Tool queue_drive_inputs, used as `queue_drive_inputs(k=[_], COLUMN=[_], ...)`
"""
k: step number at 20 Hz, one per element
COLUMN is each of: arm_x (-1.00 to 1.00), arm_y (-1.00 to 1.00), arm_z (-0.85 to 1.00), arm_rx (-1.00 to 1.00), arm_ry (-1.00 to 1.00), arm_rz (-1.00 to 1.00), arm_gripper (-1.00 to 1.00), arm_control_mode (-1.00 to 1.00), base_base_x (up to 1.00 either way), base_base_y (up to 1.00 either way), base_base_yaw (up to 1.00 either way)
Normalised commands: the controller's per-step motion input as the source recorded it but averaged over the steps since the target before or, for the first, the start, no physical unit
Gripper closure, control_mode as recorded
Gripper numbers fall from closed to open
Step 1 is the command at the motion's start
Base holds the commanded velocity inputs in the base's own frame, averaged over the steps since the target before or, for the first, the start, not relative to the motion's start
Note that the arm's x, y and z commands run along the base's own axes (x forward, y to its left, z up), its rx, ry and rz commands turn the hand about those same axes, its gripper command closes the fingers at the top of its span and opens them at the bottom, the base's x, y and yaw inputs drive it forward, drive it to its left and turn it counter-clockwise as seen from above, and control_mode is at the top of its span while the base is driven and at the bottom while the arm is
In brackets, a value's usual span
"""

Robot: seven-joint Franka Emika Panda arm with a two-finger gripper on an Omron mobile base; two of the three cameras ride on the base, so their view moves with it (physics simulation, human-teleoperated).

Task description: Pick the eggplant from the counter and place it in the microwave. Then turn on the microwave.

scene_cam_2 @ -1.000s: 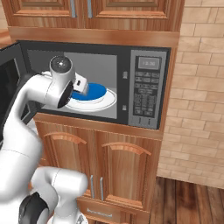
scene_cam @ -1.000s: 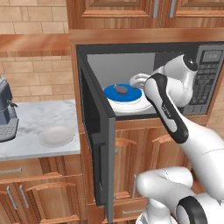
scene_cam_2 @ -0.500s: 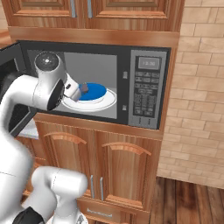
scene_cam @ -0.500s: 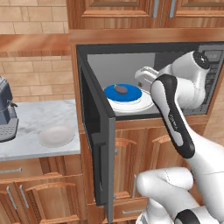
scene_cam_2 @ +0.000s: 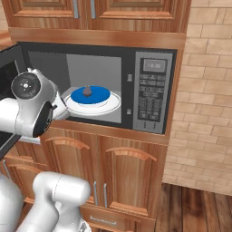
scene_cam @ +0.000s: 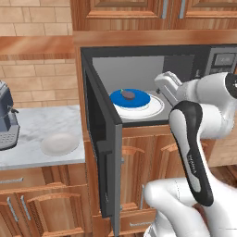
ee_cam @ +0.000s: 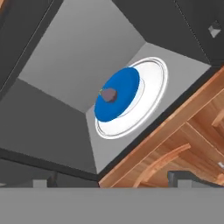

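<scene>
Inside the microwave (scene_cam_2: 149, 86) the eggplant (scene_cam: 128, 95) now sits on the blue plate (scene_cam: 139, 99), and the pincer (scene_cam: 167, 87), spread and empty, has pulled back out to the right of the opening; door (scene_cam: 102, 139) next, then buttons.

The cabinets (scene_cam: 152, 162) are brown glossy wood. The table (scene_cam: 41, 132) at left looks like smooth marbled stone. The microwave (scene_cam_2: 154, 90) is matt grey inside, with a smooth blue plate (scene_cam: 130, 98).

The marbled tabletop (scene_cam: 41, 129) is carrying a pale bowl (scene_cam: 59, 143) and a coffee machine (scene_cam: 7, 120), the bowl sitting beside the machine.
</scene>
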Motion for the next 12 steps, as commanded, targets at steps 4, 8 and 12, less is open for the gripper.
queue_drive_inputs(k=[4, 8, 12], arm_x=[-0.58, -0.54, -0.59], arm_y=[0.00, 0.00, 0.00], arm_z=[0.19, 0.21, 0.22], arm_rx=[0.23, 0.17, 0.16], arm_ry=[-0.02, 0.00, 0.00], arm_rz=[-0.14, -0.09, -0.08], arm_gripper=[-1.00, -1.00, -1.00], arm_control_mode=[-1.00, -1.00, -1.00], base_base_x=[0.00, 0.00, 0.00], base_base_y=[0.00, 0.00, 0.00], base_base_yaw=[0.00, 0.00, 0.00])
